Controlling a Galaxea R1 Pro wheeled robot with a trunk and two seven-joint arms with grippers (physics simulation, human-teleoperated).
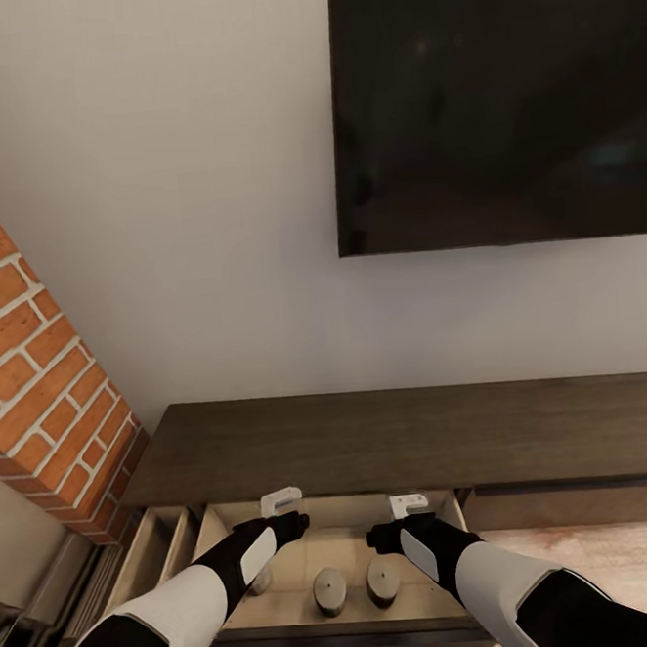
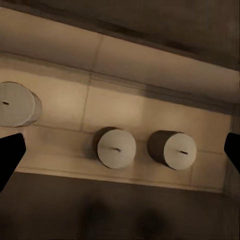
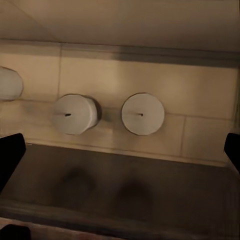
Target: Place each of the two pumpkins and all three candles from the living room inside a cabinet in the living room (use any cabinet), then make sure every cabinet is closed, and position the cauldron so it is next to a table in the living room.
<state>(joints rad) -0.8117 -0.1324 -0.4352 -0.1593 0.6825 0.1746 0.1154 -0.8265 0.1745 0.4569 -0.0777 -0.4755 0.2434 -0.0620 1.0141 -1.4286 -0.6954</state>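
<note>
The long dark brown cabinet (image 1: 402, 439) stands against the wall with a pale-lined drawer (image 1: 335, 509) pulled out below its top. Three candles stand in that drawer: two whitish stubs (image 1: 330, 590) (image 1: 382, 581) side by side and a third (image 1: 260, 581) half hidden by my left arm. My left gripper (image 1: 294, 524) hangs open over the drawer, as the left wrist view (image 2: 120, 152) confirms with candles (image 2: 116, 148) (image 2: 179, 150) (image 2: 17, 104) below. My right gripper (image 1: 381, 537) (image 3: 120, 152) is open too, above candles (image 3: 75, 114) (image 3: 142, 114). The pumpkins, cauldron and table are out of view.
A second open compartment (image 1: 162, 549) sits left of the drawer. A red brick column (image 1: 34, 378) rises at the left and a black wall screen (image 1: 495, 102) hangs above the cabinet. Light wooden floor (image 1: 628, 557) lies at the right.
</note>
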